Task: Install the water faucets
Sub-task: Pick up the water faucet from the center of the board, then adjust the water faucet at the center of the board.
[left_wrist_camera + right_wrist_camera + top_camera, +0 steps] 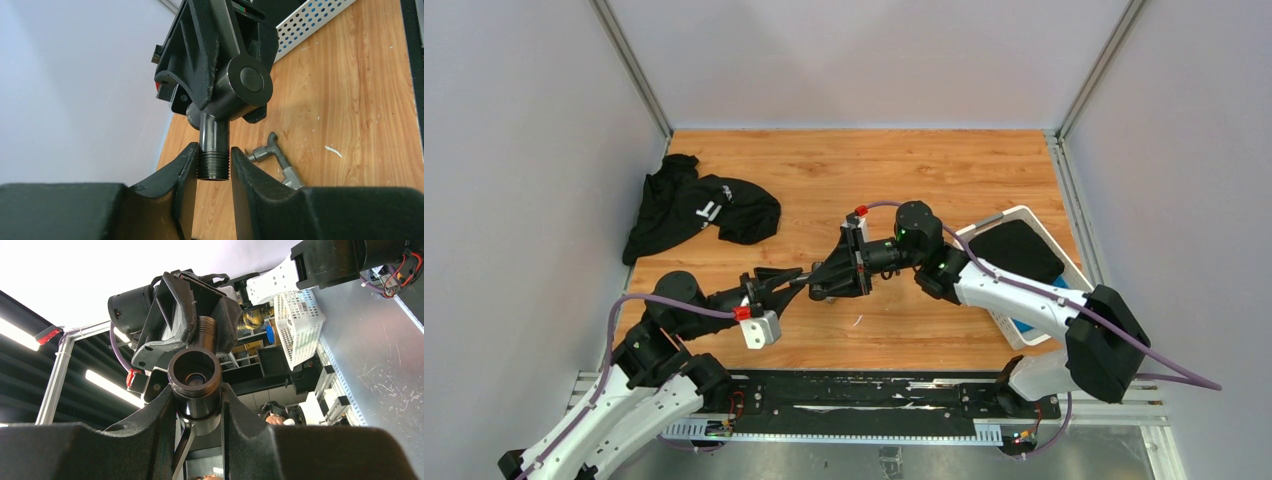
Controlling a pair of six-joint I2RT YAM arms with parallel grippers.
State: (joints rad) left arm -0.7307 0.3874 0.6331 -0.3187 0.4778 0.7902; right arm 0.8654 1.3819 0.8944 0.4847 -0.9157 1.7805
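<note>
Gripped the dark faucet (235, 92) by its round body in the right end effector (197, 396), up above the bench (350, 100). Squeezed its threaded pipe stub (213, 150) from both sides in the left end effector (212, 162). Had a small faucet piece (277, 156) lying flat on the wood nearby.

Inside a robotics lab test cell. Enclosed on three sides by plain grey panels (854, 60) held in aluminium corner posts (634, 70), floored with a scuffed wood-grain tabletop (904, 170). Bolted along the near edge to a black mounting rail (874, 395): the left arm (654, 350) and the right arm (1024, 295), purple cable (654, 300) looped along each. Beyond the enclosure, in the right wrist view, ceiling strip lights (107, 385), dark overhead beams and cluttered shelving (250, 347) behind a white perforated basket (297, 325).
</note>
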